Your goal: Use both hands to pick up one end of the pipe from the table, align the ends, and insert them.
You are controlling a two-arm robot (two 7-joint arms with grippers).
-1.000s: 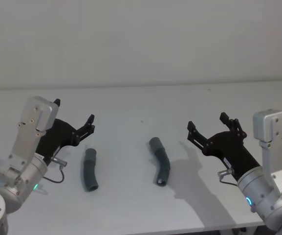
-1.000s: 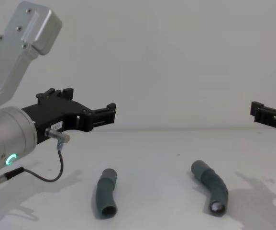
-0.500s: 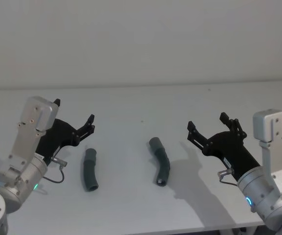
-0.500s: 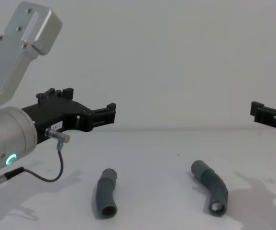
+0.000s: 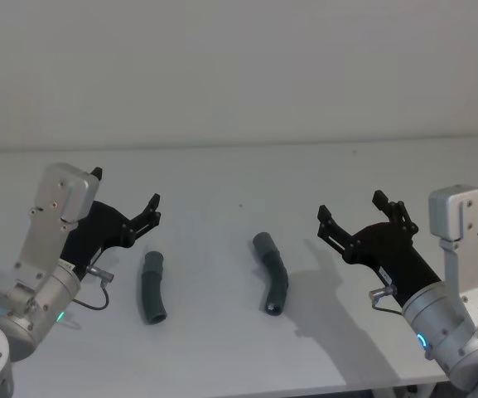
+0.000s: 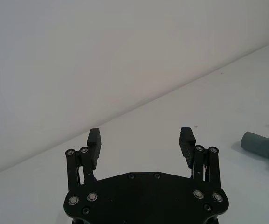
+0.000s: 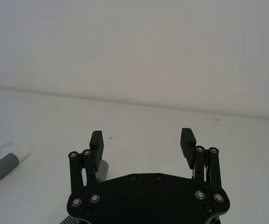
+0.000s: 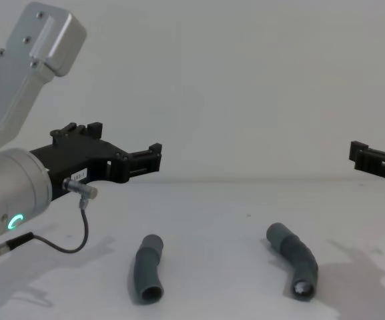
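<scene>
**While both tools hang released, two hose pieces lie loose on the surface**

Since neither tool grips anything, the entries run as follows.

Left tool point(image 5: 126, 188): black parallel-jaw type on a silver wrist with a green ring light point(image 8: 15, 221). It is held up off the surface point(image 5: 222, 170), with the jaws spread wide and nothing between them. The fingertips point forward and inward.

Right tool point(image 5: 351, 206): the same pattern, also raised. The jaws are spread wide and hold nothing, and the fingertips point forward and inward towards the left tool.

Left hose piece point(image 5: 151, 288): dark grey, ribbed and gently bent, with smooth cuffs. It lies flat on the surface, below and just inward of the left tool's inner fingertip, touching neither tool. Its open mouth point(image 8: 151, 292) faces the robot.

Right hose piece point(image 5: 272, 278): the same material with a sharper bend. It lies flat on the surface between the two tools, nearer the right tool and lower than its fingertips, and nothing touches it. Its near end point(image 8: 302, 288) shows something pale inside.

The two pieces are well apart and not joined.

Grey cuff point(image 7: 6, 164) with a pale patch of light by its end: seen on the surface in the right wrist view, beyond that tool's fingers. Which hose piece it belongs to cannot be told.
</scene>
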